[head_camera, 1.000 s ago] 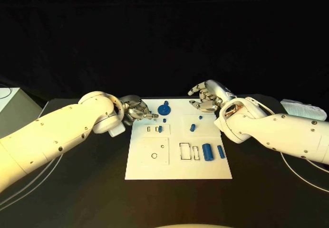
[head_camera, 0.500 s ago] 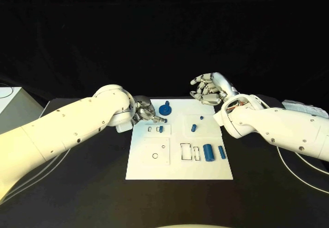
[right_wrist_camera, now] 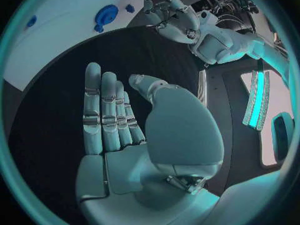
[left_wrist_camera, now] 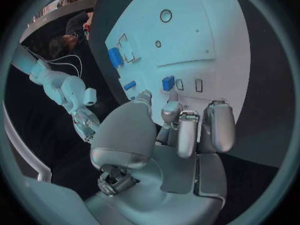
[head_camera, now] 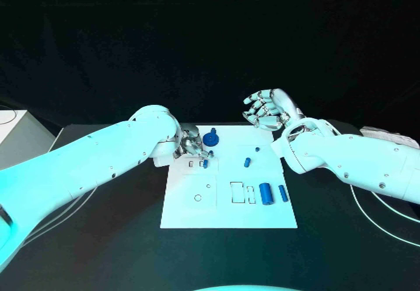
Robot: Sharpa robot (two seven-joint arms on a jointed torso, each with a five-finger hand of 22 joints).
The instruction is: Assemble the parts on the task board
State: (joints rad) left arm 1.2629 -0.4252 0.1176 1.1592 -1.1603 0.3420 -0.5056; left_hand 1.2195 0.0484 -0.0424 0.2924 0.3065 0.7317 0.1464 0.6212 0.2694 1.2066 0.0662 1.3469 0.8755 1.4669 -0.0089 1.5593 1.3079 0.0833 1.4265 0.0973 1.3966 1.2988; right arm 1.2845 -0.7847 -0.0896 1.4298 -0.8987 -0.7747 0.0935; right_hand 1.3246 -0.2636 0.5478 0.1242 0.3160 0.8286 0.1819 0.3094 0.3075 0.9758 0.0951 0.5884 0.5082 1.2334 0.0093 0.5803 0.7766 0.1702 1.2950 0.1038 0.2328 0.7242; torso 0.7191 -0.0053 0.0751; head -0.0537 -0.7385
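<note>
Blk table (head_camera: pixel 105 242) w/ task board (head_camera: pixel 227 215).

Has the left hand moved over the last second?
Yes. The left hand has shifted rightward onto the task board, toward the blue gear.

My right hand (right_wrist_camera: pixel 125 135) is raised and holds nothing, its fingers (right_wrist_camera: pixel 103 110) bent and side by side, the thumb standing a little apart. Beyond the fingertips lies the black worktop (right_wrist_camera: pixel 94 50), then the white task board (right_wrist_camera: pixel 56 20). On the board I see a blue gear (right_wrist_camera: pixel 107 13) and small blue parts (right_wrist_camera: pixel 129 8) near it. My left hand (right_wrist_camera: pixel 169 10) reaches over the board's edge.
</note>
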